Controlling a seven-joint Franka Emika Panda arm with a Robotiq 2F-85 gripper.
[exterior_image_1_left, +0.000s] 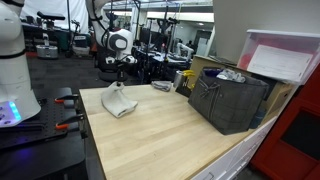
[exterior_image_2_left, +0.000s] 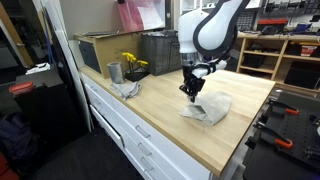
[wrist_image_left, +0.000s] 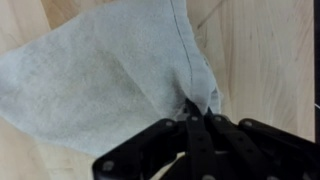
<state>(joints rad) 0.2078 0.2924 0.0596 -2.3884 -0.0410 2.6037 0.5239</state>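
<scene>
Cluttered lab behind; over the pale wooden desk (exterior_image_2_left: 200, 140) the white arm (exterior_image_2_left: 208, 30) bends straight down, pincer (exterior_image_2_left: 190, 90) closed on the grey cloth (exterior_image_2_left: 212, 108) at its raised fold.

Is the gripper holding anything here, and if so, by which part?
Yes: the gripper is shut on the grey cloth, pinching it at its hemmed edge; the rest of it lies on the wooden table.

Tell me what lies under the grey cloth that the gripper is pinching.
Only the wooden tabletop shows around the grey cloth, whose hemmed edge the shut gripper pinches. Whatever lies beneath its folds is covered and cannot be seen.
</scene>
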